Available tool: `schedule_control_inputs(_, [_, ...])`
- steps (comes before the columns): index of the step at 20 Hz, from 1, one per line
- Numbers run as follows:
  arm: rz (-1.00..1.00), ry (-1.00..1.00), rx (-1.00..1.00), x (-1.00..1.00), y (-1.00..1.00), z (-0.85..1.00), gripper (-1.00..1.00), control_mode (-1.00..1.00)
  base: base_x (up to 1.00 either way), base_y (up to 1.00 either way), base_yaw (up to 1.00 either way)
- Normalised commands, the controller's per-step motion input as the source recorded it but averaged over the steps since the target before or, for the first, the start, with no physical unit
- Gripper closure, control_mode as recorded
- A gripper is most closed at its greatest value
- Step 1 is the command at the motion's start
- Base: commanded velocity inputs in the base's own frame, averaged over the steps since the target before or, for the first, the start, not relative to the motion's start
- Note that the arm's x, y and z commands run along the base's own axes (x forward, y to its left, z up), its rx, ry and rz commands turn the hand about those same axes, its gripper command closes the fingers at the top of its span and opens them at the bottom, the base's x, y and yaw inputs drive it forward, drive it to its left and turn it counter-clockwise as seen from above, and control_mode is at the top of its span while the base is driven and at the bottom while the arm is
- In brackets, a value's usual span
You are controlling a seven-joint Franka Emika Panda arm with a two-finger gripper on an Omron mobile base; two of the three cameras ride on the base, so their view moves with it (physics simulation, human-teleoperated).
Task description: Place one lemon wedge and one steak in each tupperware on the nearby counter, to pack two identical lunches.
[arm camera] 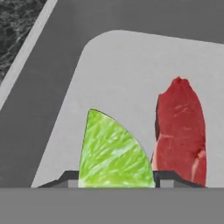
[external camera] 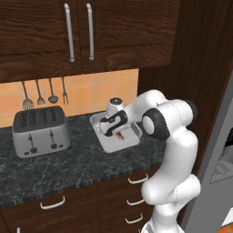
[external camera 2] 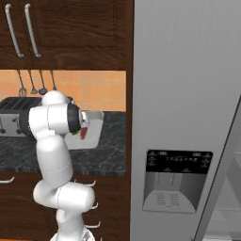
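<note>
In the hand view a yellow-green lemon wedge (arm camera: 111,153) stands between my gripper's (arm camera: 116,180) two dark fingertips, which are shut on it just above the light-grey floor of a tupperware (arm camera: 122,70). A red-pink steak (arm camera: 179,131) lies in the same tray right beside the wedge. From the left base view, the gripper (external camera: 109,130) hangs low over the tupperware (external camera: 103,144) on the speckled counter (external camera: 68,168), and the steak (external camera: 121,135) shows under the hand. The right base view has the tupperware (external camera 2: 95,123) with the steak (external camera 2: 84,133) behind my arm.
A silver toaster (external camera: 41,130) stands on the counter left of the tray. Kitchen utensils (external camera: 43,93) hang on the orange tiled wall. Dark upper cabinets (external camera: 68,32) hang overhead. A tall steel fridge (external camera 2: 188,117) closes the counter's right end.
</note>
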Motion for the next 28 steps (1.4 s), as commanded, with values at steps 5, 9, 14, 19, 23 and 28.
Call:
schedule_control_inputs(5, [-0.02,0.02,-0.02,0.11,0.14,-0.13,-1.00,-1.00,0.00,0.00,0.00])
schedule_control_inputs(9, [0.00,0.00,0.00,-0.06,0.00,0.09,-1.00,-1.00,0.00,0.00,0.00])
schedule_control_inputs(14, [-0.01,-0.03,0.00,-0.23,0.00,0.22,-1.00,-1.00,0.00,0.00,0.00])
schedule_control_inputs(19, [-0.05,-0.14,0.00,-0.63,0.00,0.60,-1.00,-1.00,0.00,0.00,0.00])
schedule_control_inputs(23, [-0.10,-0.12,0.00,-0.88,0.00,0.64,-1.00,-1.00,0.00,0.00,0.00])
schedule_control_inputs(28, [-0.13,-0.11,0.00,-0.94,-0.06,0.96,-1.00,-1.00,0.00,0.00,0.00])
